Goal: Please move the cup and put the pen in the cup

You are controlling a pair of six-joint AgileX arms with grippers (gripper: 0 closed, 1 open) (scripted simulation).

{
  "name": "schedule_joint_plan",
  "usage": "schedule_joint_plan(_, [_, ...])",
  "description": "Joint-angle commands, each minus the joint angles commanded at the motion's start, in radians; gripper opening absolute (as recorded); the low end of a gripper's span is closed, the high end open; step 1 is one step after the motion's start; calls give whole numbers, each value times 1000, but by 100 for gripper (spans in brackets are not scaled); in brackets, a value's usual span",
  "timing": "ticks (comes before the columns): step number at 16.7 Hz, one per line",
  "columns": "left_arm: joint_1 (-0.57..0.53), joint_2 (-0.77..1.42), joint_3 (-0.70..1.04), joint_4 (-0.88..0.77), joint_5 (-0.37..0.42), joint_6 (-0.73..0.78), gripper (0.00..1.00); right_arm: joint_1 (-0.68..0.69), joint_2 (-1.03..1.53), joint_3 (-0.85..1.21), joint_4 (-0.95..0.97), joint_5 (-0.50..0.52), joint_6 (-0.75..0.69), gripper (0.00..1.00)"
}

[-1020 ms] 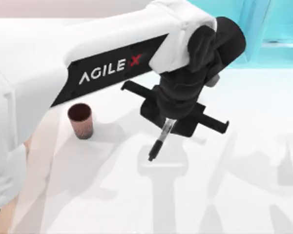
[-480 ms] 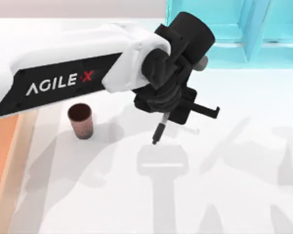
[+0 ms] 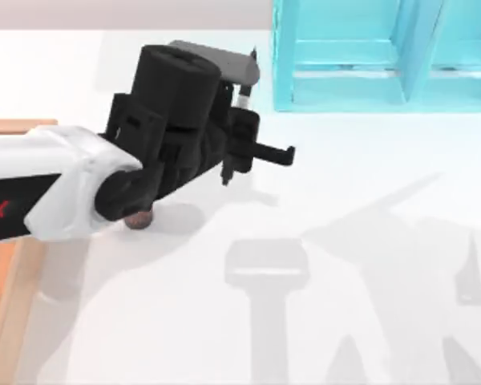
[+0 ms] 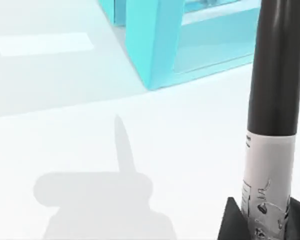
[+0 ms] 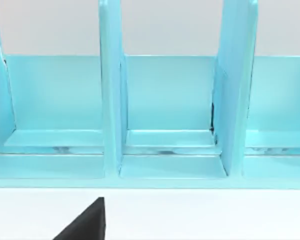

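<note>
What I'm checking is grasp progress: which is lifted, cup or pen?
The pen: the left gripper holds it above the table, while the cup stands on it, partly hidden.

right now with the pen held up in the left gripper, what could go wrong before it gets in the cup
The left gripper holds the pen around its middle, but it may tilt or slip. The left arm hides most of the cup from above, so lining up is chancy; a miss could tip the cup. The pen also swings near the blue rack.
</note>
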Motion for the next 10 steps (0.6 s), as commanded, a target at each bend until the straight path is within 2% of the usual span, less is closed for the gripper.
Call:
schedule_joint_plan(6, [135, -222, -421, 603, 42, 106, 0, 0, 0, 0, 0, 0, 0, 100])
schedule_joint_plan(10, [210, -329, -628, 900, 67, 161, 0, 0, 0, 0, 0, 0, 0, 100])
